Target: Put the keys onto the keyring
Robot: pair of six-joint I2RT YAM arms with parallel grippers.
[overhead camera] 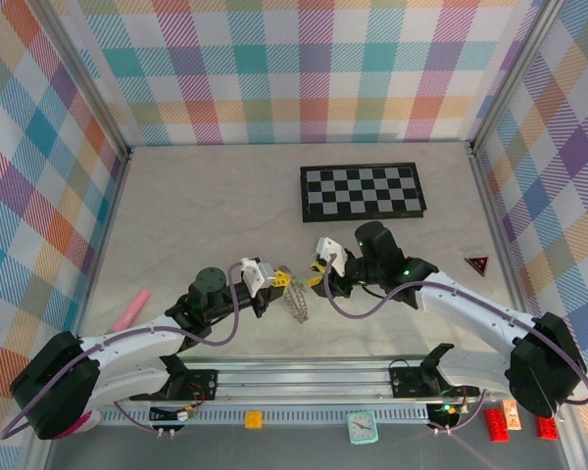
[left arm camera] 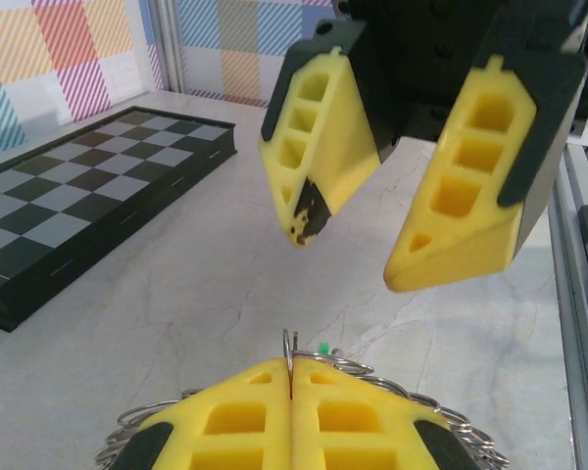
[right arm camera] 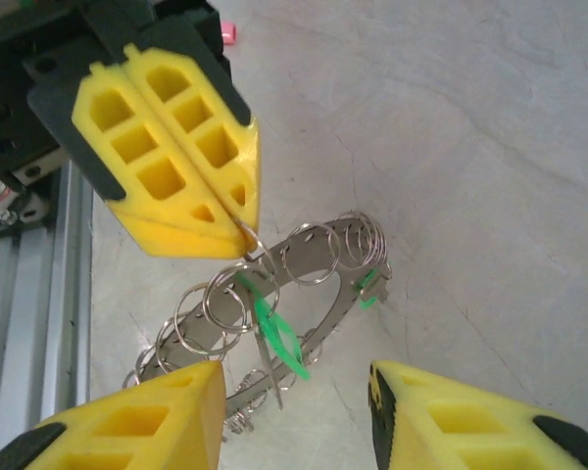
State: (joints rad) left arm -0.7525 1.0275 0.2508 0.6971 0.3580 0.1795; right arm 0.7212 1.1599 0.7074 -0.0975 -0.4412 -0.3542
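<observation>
The keyring (right arm camera: 318,279), a flat grey band strung with several small wire rings, hangs tilted above the table. My left gripper (right arm camera: 237,227) is shut on one of those wire rings at the band's upper edge. One green-headed key (right arm camera: 282,340) dangles from a wire ring, blade down. A second green key (right arm camera: 370,286) sits on the band's far side. My right gripper (right arm camera: 294,380) is open just to the right of the ring, its fingers apart but still short of the dangling key. In the left wrist view the shut left gripper (left arm camera: 290,370) pinches the wire, and the open right gripper (left arm camera: 351,259) hovers beyond it.
A black-and-white checkerboard (overhead camera: 363,191) lies at the back right. A pink object (overhead camera: 129,310) lies at the left and a red triangle (overhead camera: 477,263) at the right. The metal rail (overhead camera: 304,377) runs along the near edge, with a small clock (overhead camera: 361,426) and red bricks (overhead camera: 497,423) in front.
</observation>
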